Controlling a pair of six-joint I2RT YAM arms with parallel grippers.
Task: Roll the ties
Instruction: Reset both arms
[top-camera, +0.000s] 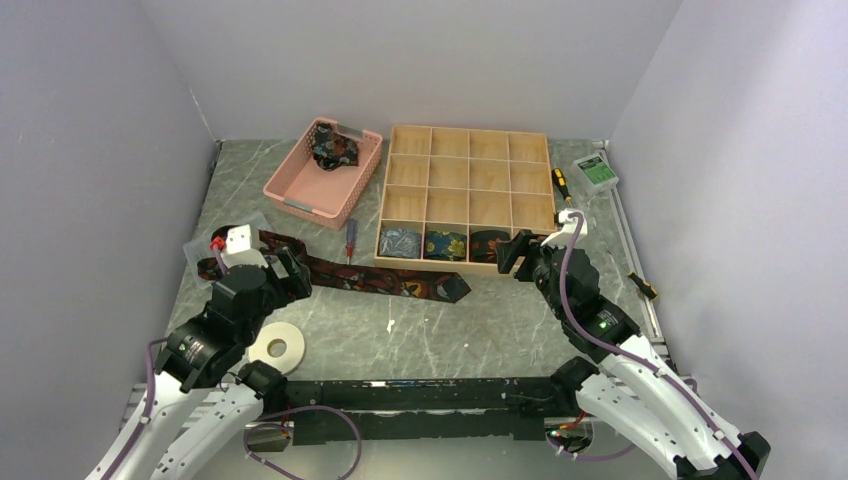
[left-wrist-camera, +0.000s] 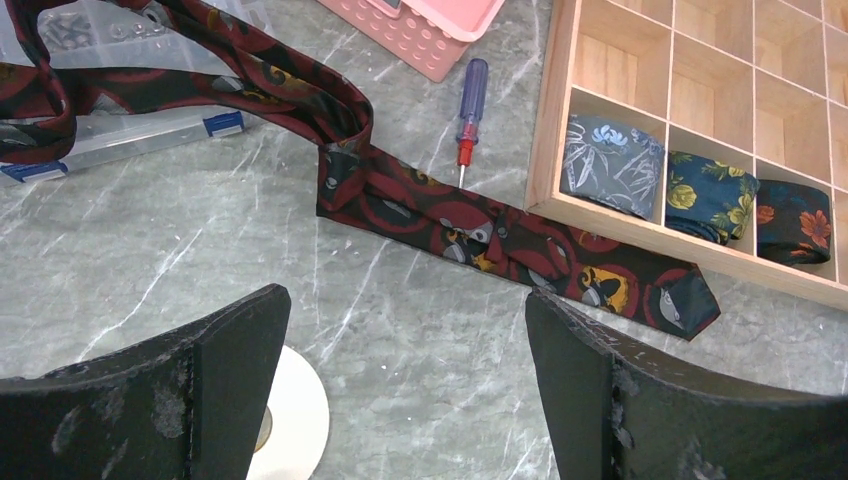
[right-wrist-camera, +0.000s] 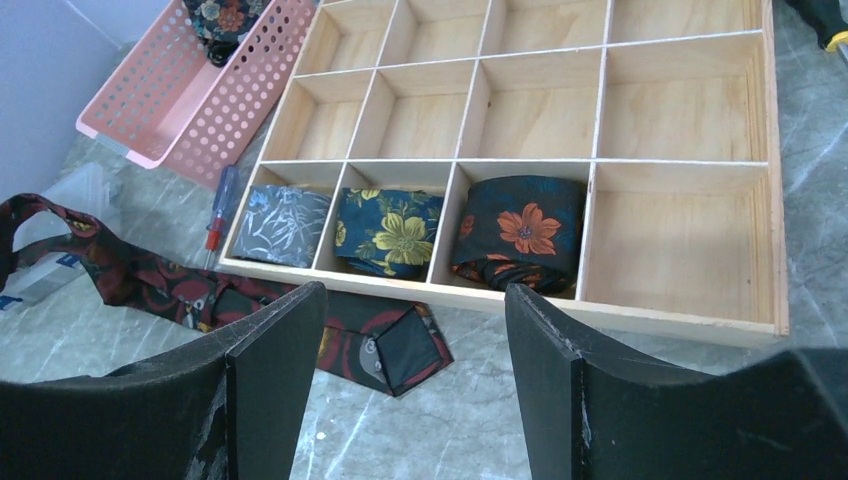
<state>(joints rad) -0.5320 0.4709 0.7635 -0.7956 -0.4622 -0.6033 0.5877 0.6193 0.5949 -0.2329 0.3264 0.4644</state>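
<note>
A maroon and black tie (top-camera: 370, 278) lies unrolled on the table, its pointed tip (top-camera: 455, 290) in front of the wooden box. It also shows in the left wrist view (left-wrist-camera: 480, 235) and the right wrist view (right-wrist-camera: 400, 350). Three rolled ties (top-camera: 445, 244) fill three of the box's front-row compartments, also seen in the right wrist view (right-wrist-camera: 390, 230). Another tie (top-camera: 333, 148) lies bunched in the pink basket. My left gripper (top-camera: 290, 272) (left-wrist-camera: 403, 295) is open and empty, above the table near the tie's middle. My right gripper (top-camera: 518, 252) (right-wrist-camera: 415, 290) is open and empty, above the box's front right edge.
The wooden compartment box (top-camera: 468, 140) stands at the back centre and the pink basket (top-camera: 290, 190) to its left. A red-and-blue screwdriver (top-camera: 350, 238) lies between them. A white tape ring (top-camera: 277, 347) lies near my left arm. A yellow-black screwdriver (top-camera: 562, 185) and a clear plastic box with a green label (top-camera: 595, 172) lie at right.
</note>
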